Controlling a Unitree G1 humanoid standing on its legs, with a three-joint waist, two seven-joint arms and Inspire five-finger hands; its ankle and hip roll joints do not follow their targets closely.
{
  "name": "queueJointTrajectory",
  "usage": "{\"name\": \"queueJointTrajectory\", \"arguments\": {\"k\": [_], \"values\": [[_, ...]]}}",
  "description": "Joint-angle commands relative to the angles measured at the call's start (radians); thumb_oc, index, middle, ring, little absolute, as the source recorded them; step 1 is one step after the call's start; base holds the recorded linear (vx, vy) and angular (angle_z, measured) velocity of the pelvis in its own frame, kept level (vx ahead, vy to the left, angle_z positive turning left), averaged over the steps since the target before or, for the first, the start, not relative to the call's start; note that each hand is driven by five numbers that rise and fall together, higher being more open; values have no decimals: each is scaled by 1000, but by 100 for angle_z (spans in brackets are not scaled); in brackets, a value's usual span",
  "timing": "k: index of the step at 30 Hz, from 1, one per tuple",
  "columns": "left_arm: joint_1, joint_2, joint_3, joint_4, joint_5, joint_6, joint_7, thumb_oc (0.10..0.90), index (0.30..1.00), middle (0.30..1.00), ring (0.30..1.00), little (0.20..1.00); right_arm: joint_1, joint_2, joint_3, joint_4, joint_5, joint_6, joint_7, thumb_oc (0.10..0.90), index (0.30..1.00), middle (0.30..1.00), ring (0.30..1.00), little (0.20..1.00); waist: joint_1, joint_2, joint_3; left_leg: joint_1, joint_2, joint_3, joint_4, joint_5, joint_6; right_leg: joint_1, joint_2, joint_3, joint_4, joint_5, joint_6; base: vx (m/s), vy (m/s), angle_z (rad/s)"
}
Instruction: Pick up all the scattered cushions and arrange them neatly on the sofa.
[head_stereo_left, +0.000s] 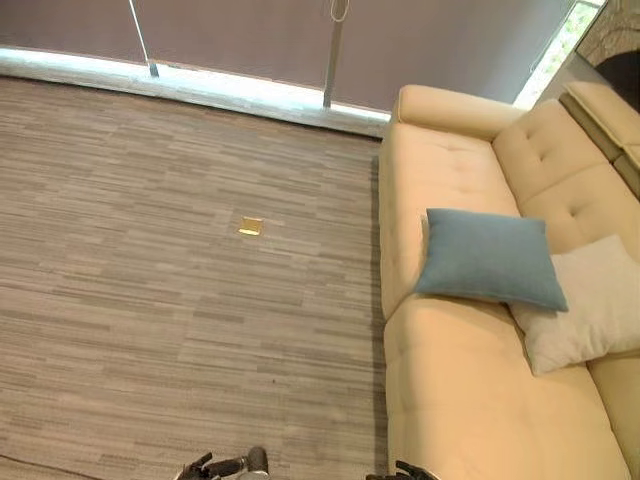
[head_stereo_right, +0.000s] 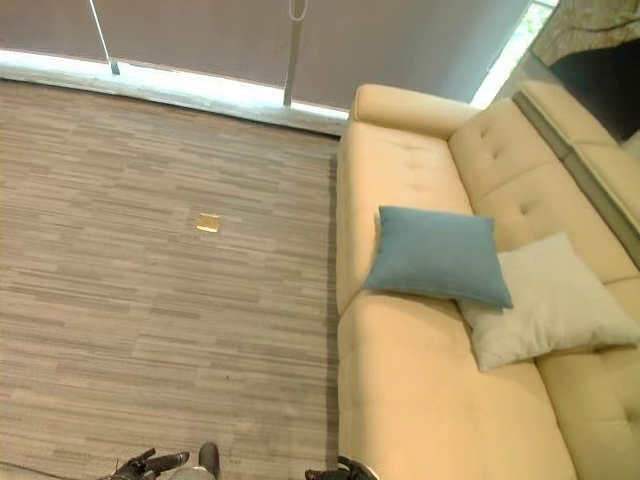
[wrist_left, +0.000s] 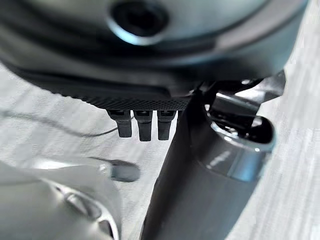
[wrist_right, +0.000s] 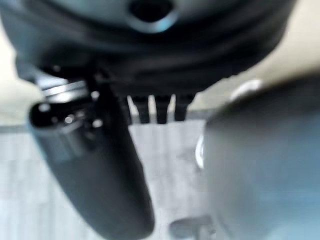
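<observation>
A blue cushion (head_stereo_left: 490, 257) lies tilted on the seat of the cream sofa (head_stereo_left: 450, 400), near the gap between two seat pads. Behind it a white cushion (head_stereo_left: 590, 300) leans against the backrest, its corner tucked under the blue one. My left hand (head_stereo_left: 225, 466) shows at the bottom edge over the carpet, and my right hand (head_stereo_left: 405, 472) by the sofa's front edge. In the left wrist view the fingers (wrist_left: 142, 125) hang straight and hold nothing. The right wrist view shows the same of the right hand's fingers (wrist_right: 160, 110).
Grey striped carpet (head_stereo_left: 150, 280) covers the floor left of the sofa, with a small brass floor plate (head_stereo_left: 250, 226) set in it. Drawn blinds with hanging cords (head_stereo_left: 140, 40) run along the far wall.
</observation>
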Motion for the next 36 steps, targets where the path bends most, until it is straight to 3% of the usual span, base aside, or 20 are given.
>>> {"name": "queueJointTrajectory", "arguments": {"k": [1,5,8,10,11,13,14,15,16,18,19,20,21,23,25,28,30,32,34,36], "values": [[3,-27,-72,12,55,-24,34,800,900,900,900,900,32,37,24,49,6,2,26,800,900,900,900,900,-34,33,-3,59,-7,-52,-50,-54,-31,-98,73,143,115,-12,46,287,181,21],[-22,-34,-103,6,69,-32,45,800,900,900,900,900,57,21,36,48,12,0,27,800,900,900,900,900,-88,39,18,161,-27,-54,-84,-96,-44,-183,155,162,-104,-38,25,331,68,11],[-28,-31,-105,22,86,-25,46,800,900,900,900,900,69,15,26,50,11,-2,22,800,900,900,900,900,-102,13,11,246,-57,-30,-104,-141,-70,-194,173,-47,-358,40,55,421,-54,-1],[-21,-31,-109,53,105,-18,50,800,900,900,900,900,72,12,29,54,2,-2,11,800,900,900,900,900,-99,9,-9,279,-65,-12,-96,-173,-80,-192,180,-160,-404,54,54,428,-108,-29],[-13,-31,-122,77,128,-17,52,800,900,900,900,900,85,11,37,51,-1,-7,-1,800,900,900,900,900,-109,4,-27,286,-64,-6,-77,-204,-81,-168,202,-164,-435,33,28,385,-152,-28],[8,-31,-139,95,136,-17,60,800,900,900,900,900,93,8,45,45,8,-16,-12,800,900,900,900,900,-141,11,-59,284,-53,-3,-23,-227,-98,-149,246,-86,-448,2,-34,490,-211,-17],[34,-32,-124,112,131,-17,58,800,900,900,900,900,81,2,38,41,12,-15,-19,800,900,900,900,900,-155,20,-67,271,-27,7,133,-213,-131,-124,275,-51,-438,-17,-63,425,-194,-6],[34,-32,-124,112,131,-17,58,800,900,900,900,900,81,2,38,41,12,-15,-19,800,900,900,900,900,-155,20,-67,271,-27,7,133,-213,-131,-124,275,-51,-438,-17,-63,401,-227,-5],[55,-35,-109,112,121,-20,53,800,900,900,900,900,75,1,36,41,13,-20,-25,800,900,900,900,900,-155,23,-69,248,1,30,234,-186,-163,-95,291,-41,-444,-23,-74,241,-204,-23],[68,-40,-98,99,121,-18,47,800,900,900,900,900,56,4,34,19,12,-32,-45,800,900,900,900,900,-150,4,-57,136,68,43,531,-32,-241,-52,309,-5,-466,-19,-114,216,-239,-46],[67,-40,-98,99,121,-18,47,800,900,900,900,900,56,4,34,19,12,-32,-45,800,900,900,900,900,-150,6,-58,132,71,42,537,-35,-242,-53,312,-5,-467,-19,-116,84,-130,-77],[69,-43,-104,94,126,-18,46,800,900,900,900,900,48,3,38,10,11,-35,-52,800,900,900,900,900,-146,-1,-50,86,95,42,654,-9,-252,-36,321,15,-476,-27,-128,163,-122,-94],[71,-49,-127,88,143,-13,49,800,900,900,900,900,28,4,51,-27,6,-40,-64,800,900,900,900,900,-140,-13,-40,9,144,70,744,-28,-222,-7,332,53,-490,-48,-138,237,-114,-93],[72,-53,-134,86,146,-9,54,800,900,900,900,900,26,8,67,-41,-3,-41,-65,800,900,900,900,900,-131,-15,-38,-29,142,56,722,-63,-197,-2,338,86,-492,-60,-138,197,-4,-71],[68,-76,-145,75,135,-9,63,800,900,900,900,900,24,13,91,-48,-13,-49,-71,800,900,900,900,900,-124,-18,-43,-38,175,58,491,-114,-165,17,339,145,-496,-73,-115,244,134,-91],[42,-99,-156,62,132,-8,86,800,900,900,900,900,33,7,106,-22,-22,-45,-60,800,900,900,900,900,-114,-14,-38,-73,252,8,223,-19,-170,52,340,198,-487,-96,-107,230,183,-94],[30,-110,-163,63,134,-6,103,800,900,900,900,900,47,3,116,-3,-39,-42,-59,800,900,900,900,900,-95,-7,-26,-83,266,-95,121,50,-188,83,354,243,-479,-110,-105,232,206,-58],[24,-115,-165,64,133,-6,108,800,900,900,900,900,52,1,117,5,-48,-41,-63,800,900,900,900,900,-86,-3,-25,-91,263,-161,84,68,-201,93,359,263,-474,-118,-105,159,157,-69],[8,-126,-171,68,134,-5,121,800,900,900,900,900,60,-1,112,20,-54,-37,-69,800,900,900,900,900,-73,6,-24,-111,253,-282,51,82,-234,110,362,307,-459,-136,-103,185,220,-74],[-7,-133,-184,67,145,-8,136,800,900,900,900,900,69,-1,93,33,-50,-37,-71,800,900,900,900,900,-72,9,-25,-134,253,-335,51,91,-250,116,347,334,-444,-151,-86,184,335,-48]]}}
